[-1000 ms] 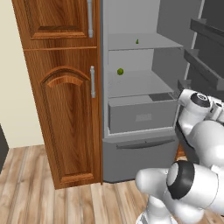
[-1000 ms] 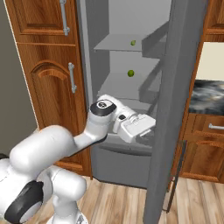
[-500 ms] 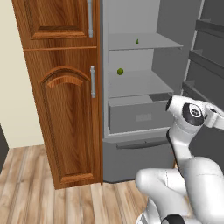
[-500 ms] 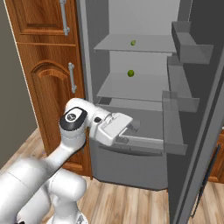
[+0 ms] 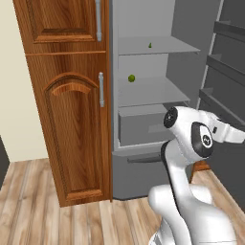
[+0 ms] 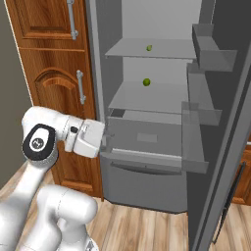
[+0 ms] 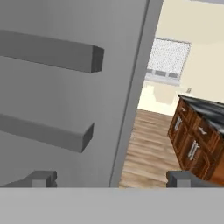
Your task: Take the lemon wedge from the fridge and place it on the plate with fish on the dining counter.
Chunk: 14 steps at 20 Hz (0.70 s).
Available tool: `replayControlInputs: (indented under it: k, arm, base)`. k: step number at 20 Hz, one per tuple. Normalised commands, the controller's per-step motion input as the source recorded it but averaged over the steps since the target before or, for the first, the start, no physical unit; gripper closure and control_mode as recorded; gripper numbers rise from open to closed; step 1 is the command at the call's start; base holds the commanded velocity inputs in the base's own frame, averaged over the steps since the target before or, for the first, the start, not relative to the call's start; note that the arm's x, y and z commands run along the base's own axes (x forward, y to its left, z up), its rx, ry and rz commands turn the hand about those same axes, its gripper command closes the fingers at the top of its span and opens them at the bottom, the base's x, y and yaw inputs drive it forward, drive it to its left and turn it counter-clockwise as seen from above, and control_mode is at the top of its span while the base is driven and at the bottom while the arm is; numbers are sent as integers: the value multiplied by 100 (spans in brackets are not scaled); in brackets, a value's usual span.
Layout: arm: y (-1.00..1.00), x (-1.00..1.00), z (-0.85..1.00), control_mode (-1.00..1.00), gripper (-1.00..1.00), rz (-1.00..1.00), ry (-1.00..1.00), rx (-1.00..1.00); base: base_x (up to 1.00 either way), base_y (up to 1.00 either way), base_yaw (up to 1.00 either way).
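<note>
The fridge (image 5: 143,19) stands open. The lemon wedge (image 5: 150,45) lies on its top shelf, a tiny yellowish-green point, also seen as lemon wedge (image 6: 149,48). My gripper (image 6: 105,141) hangs low in front of the fridge drawer, well below the wedge and to its left. In the hand view my gripper (image 7: 113,179) is open with nothing between the fingertips (image 7: 41,178), and it faces the inner side of the fridge door (image 7: 65,109). The plate and the dining counter are out of view.
A round green ball (image 5: 131,78) sits on the middle shelf, above a pulled-out grey drawer (image 5: 143,127). The open door (image 6: 220,122) with its bins stands at the right. Brown wooden cupboards (image 5: 67,95) flank the fridge's left. Wood floor and dark-topped cabinets (image 7: 197,140) lie past the door.
The fridge door has swung wider open. My hand has shifted left in the right base view and the joint behind it has moved left too. The gripper has stayed open.
</note>
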Motion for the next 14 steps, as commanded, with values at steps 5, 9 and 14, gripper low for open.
replayControlInputs:
  k: [5, 9, 14]
  arm:
    - [80, 3, 17, -100, -100, 30, 1, 53]
    - [60, 0, 17, -100, -100, 17, 2, 60]
    - [19, -5, 11, -100, -100, 12, 10, 57]
  base:
    - [0, 0, 0]
    - [0, 0, 0]
    - [0, 0, 0]
